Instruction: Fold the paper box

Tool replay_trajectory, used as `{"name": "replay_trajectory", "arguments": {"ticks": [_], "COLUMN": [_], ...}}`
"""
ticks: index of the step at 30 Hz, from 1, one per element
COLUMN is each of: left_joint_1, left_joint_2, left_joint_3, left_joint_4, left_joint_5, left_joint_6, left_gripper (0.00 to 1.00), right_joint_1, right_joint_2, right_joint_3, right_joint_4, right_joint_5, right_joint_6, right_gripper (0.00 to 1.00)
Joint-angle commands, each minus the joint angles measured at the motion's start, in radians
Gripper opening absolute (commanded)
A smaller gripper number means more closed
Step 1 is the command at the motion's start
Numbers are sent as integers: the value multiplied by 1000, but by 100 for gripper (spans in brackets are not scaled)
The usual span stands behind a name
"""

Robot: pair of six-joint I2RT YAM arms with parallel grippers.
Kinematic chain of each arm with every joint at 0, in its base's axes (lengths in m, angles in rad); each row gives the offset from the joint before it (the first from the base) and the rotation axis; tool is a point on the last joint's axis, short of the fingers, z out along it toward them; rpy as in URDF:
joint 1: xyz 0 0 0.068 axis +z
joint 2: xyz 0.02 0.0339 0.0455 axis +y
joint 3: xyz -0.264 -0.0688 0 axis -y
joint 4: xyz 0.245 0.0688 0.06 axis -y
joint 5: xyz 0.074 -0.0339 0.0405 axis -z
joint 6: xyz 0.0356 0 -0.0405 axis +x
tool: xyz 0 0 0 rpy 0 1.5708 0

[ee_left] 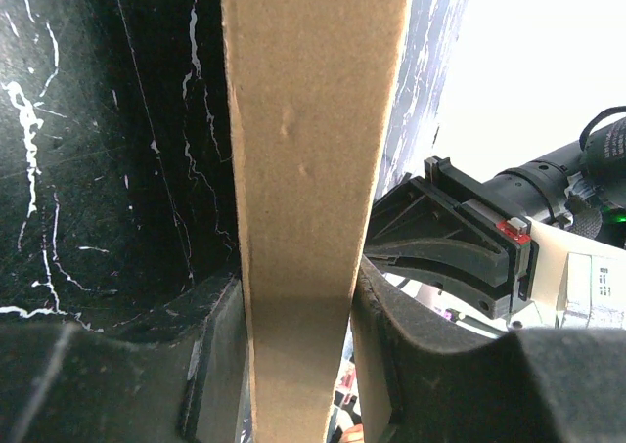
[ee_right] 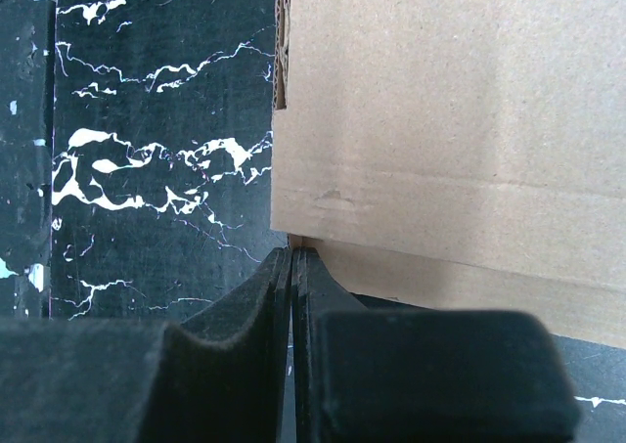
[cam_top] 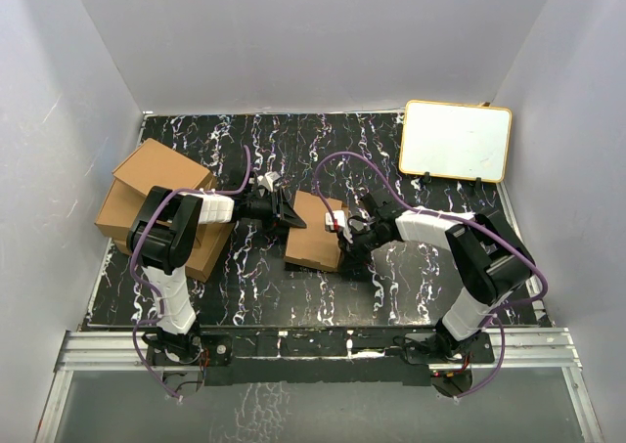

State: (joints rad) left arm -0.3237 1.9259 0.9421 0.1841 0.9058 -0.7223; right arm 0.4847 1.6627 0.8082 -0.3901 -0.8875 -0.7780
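Observation:
The paper box (cam_top: 315,236), a shallow brown cardboard mailer, lies on the black marbled table between the two arms. My left gripper (cam_top: 290,214) is at its left side. In the left wrist view a cardboard wall of the paper box (ee_left: 313,120) stands upright between the left gripper's (ee_left: 293,301) fingers (ee_left: 411,350), which are shut on it. My right gripper (cam_top: 342,230) is at the box's right side. In the right wrist view the right gripper (ee_right: 293,252) is shut, its tips touching the lower edge of the paper box (ee_right: 450,110) near a corner, with nothing held.
A pile of ready-made brown cardboard boxes (cam_top: 156,197) sits at the left, close behind the left arm. A white board with a yellow rim (cam_top: 456,140) lies at the back right. White walls enclose the table on three sides.

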Motion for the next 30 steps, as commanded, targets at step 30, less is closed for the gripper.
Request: {"name": "replay_trajectory", "arguments": {"ticks": [30], "left_joint_1": [-12], "left_joint_2": [-56], "left_joint_3": [8], "left_joint_4": [-182], "left_joint_5": [-201], "left_joint_6": [34], "left_gripper": [0], "right_joint_1": [20], "right_joint_2": [-68], "right_joint_3": [23], "right_joint_4": [21], "right_joint_5": [66], "right_joint_6": [2], "right_gripper": [8]}}
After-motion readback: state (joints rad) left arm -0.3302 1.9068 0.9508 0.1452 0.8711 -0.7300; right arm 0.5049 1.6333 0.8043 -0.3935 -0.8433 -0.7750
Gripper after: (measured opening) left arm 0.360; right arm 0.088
